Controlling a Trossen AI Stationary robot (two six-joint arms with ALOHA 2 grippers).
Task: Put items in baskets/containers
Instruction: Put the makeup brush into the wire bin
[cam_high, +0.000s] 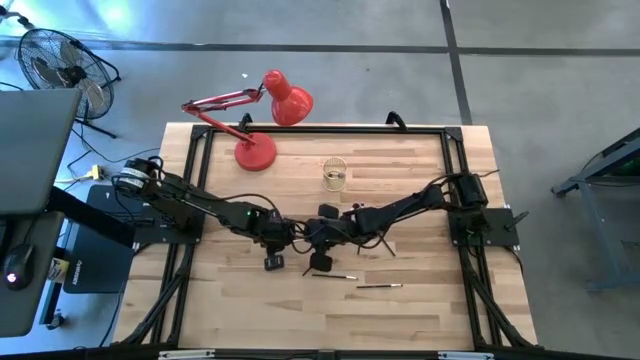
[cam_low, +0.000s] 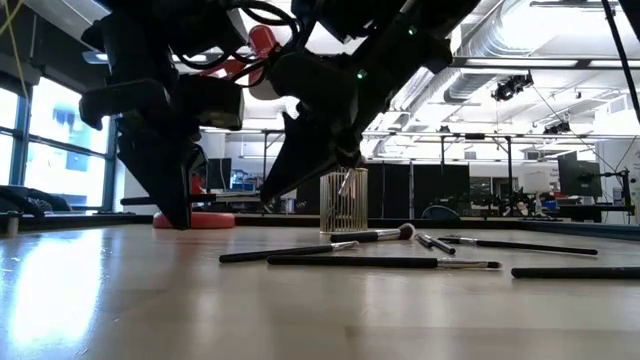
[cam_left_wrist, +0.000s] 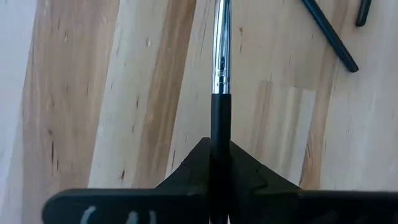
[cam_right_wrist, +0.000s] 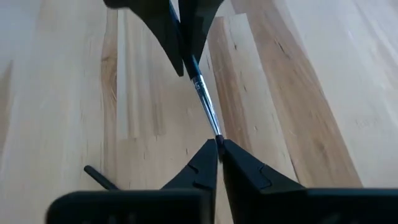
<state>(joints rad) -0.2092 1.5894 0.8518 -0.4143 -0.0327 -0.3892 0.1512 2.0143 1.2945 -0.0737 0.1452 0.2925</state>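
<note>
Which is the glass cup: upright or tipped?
Upright: the cup stands on its base on the table, open end up.

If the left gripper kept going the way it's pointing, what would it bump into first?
Probably the right gripper. The left gripper is shut on the thin black-handled brush with a silver metal collar, and the right gripper pinches that brush's far end, directly ahead. Depth is hard to judge.

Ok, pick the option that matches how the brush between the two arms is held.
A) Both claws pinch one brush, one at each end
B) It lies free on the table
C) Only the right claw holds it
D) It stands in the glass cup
A: the left claw clamps the brush by its dark handle, while the right claw pinches its tip end.
</note>
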